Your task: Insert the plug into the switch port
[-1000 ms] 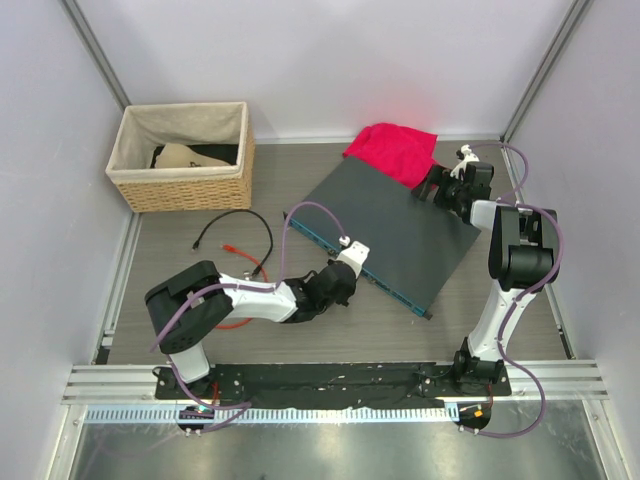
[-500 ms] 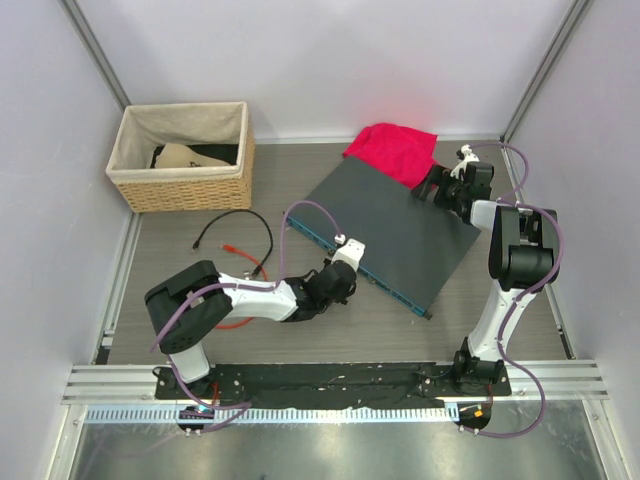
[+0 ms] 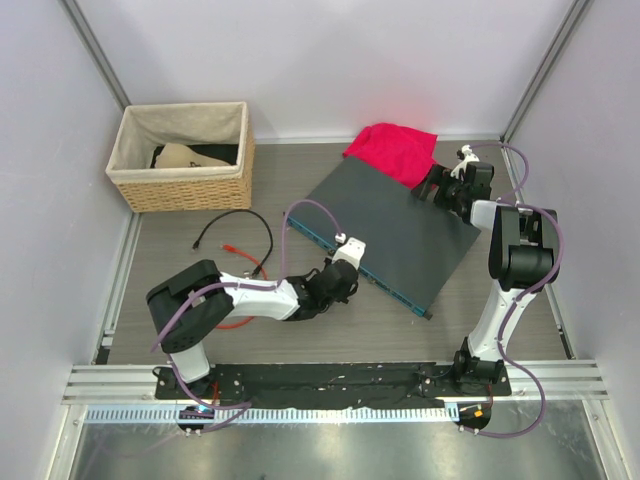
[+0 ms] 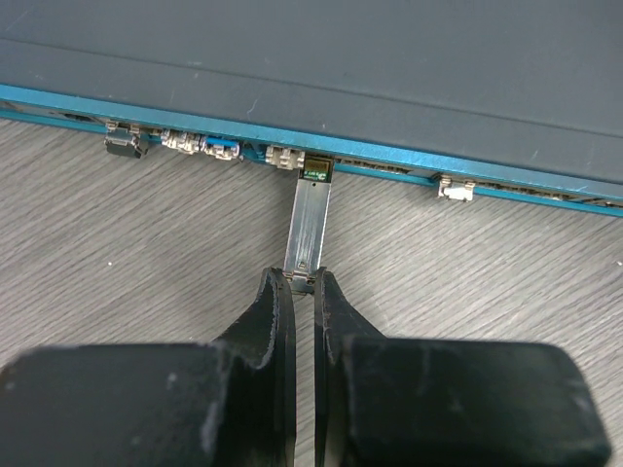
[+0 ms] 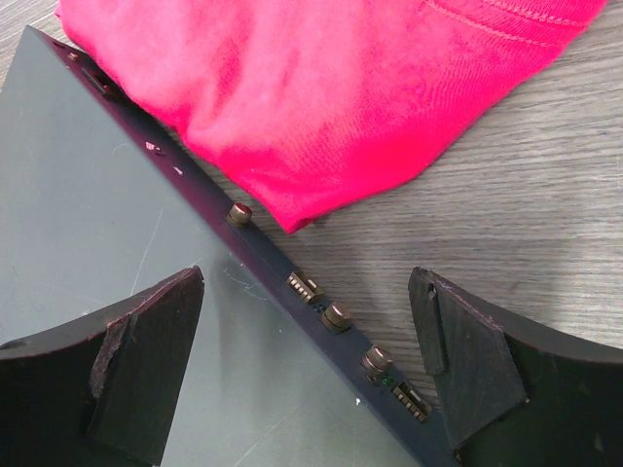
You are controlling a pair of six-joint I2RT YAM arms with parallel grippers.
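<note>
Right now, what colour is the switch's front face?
Teal-blue front face on a dark-grey switch; it shows best in the left wrist view.

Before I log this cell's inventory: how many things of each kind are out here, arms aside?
Basket: 1
Switch: 1
Red cloth: 1
Cables: 2, black cable, red cable
Plug: 1
Total: 6

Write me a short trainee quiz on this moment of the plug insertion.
1. True or false: the left end effector is shut on the plug.
2. The plug's tip meets the switch at its: A teal front face; B rear edge; C top panel.
3. Fill in: the right end effector's jaws stand ____ astride the switch's rear edge.
Key: 1 true; 2 A; 3 open.
</note>
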